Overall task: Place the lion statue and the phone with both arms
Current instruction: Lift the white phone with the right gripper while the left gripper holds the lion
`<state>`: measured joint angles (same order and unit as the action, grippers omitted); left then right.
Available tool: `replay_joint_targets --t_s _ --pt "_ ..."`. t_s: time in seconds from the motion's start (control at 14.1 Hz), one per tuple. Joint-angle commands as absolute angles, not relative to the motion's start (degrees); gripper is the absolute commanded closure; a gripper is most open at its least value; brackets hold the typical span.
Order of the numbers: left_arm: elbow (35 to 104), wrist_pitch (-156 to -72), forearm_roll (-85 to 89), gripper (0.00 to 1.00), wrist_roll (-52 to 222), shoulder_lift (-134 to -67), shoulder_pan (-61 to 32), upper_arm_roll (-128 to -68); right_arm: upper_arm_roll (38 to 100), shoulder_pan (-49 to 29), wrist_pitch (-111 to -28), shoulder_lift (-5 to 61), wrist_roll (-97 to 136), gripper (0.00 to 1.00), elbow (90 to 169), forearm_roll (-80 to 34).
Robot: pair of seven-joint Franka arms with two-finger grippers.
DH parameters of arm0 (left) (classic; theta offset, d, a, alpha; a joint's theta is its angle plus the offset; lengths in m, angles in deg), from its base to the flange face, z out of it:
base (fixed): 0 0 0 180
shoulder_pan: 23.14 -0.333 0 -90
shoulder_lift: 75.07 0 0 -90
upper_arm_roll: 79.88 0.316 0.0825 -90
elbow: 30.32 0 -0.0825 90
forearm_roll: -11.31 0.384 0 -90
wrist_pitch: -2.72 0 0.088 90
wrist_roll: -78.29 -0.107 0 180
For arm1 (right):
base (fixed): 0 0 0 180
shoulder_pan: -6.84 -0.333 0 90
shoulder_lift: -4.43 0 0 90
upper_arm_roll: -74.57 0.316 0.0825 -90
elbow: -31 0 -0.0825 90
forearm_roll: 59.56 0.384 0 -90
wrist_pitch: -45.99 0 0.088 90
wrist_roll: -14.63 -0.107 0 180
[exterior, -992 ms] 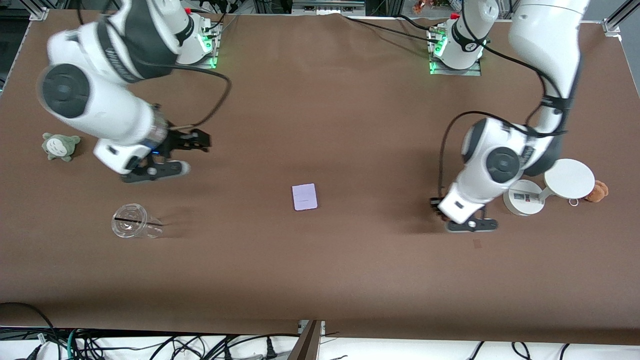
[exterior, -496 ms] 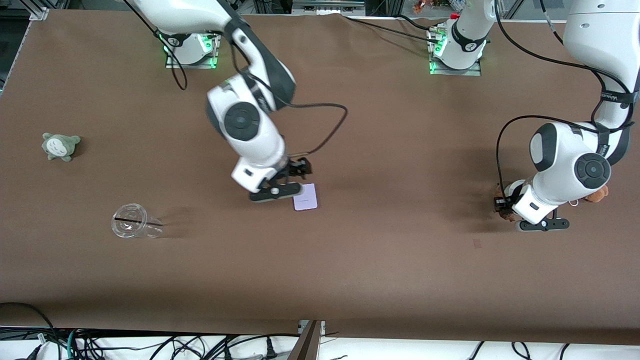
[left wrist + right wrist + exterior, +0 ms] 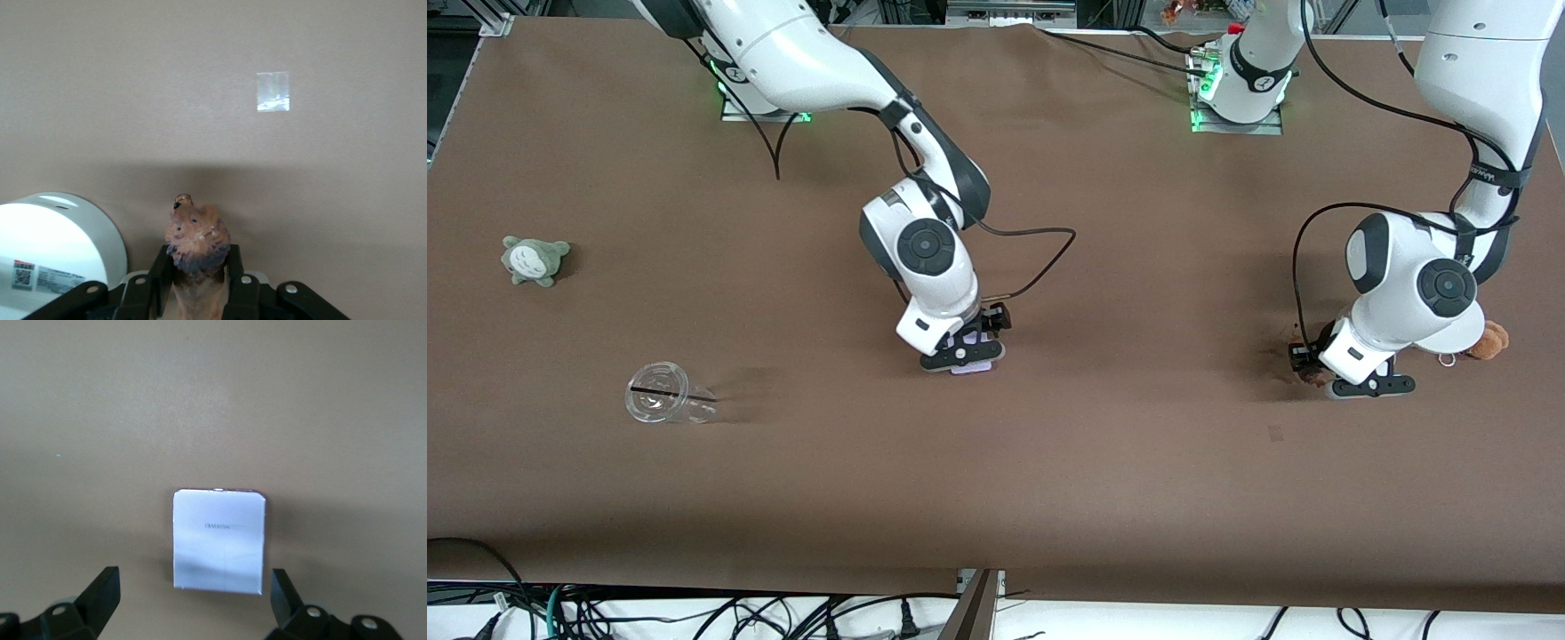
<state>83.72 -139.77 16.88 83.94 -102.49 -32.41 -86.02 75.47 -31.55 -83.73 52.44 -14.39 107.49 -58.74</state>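
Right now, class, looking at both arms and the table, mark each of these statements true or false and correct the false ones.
1. The left gripper is shut on the lion statue. True.
2. The right gripper is shut on the phone. False: it is open, over the phone.
3. The clear cup stands upright. False: it lies on its side.
4. The grey-green plush lies toward the right arm's end. True.

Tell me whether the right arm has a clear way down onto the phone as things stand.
Probably yes. The right gripper hangs open directly over the phone, fingers spread to either side of it, with nothing between them and only bare table around it. The left gripper, shut on the lion statue, is well away.
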Motion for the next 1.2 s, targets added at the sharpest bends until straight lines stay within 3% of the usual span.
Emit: replay_joint_targets --t_s 0.0,0.99,1.06,1.13 --pt "87.19 -141.95 17.73 1.00 84.44 -100.12 -33.60 -86.38 74.48 -33.41 -86.19 55.67 -18.85 0.00 105.35 -61.49" --pt "88.33 -145.38 17.73 1.00 84.53 -100.73 -33.69 -86.30 73.51 -33.32 -88.57 58.57 -19.73 0.00 105.44 -64.57" --pt "88.33 -145.38 17.73 0.98 84.53 -100.73 -33.69 -86.30 73.51 -33.41 -88.66 58.75 -19.91 0.00 105.44 -64.48" --pt "88.33 -145.38 17.73 0.90 84.53 -100.91 -33.69 -86.21 73.51 -33.41 -89.71 58.75 -20.00 0.00 105.70 -64.39"
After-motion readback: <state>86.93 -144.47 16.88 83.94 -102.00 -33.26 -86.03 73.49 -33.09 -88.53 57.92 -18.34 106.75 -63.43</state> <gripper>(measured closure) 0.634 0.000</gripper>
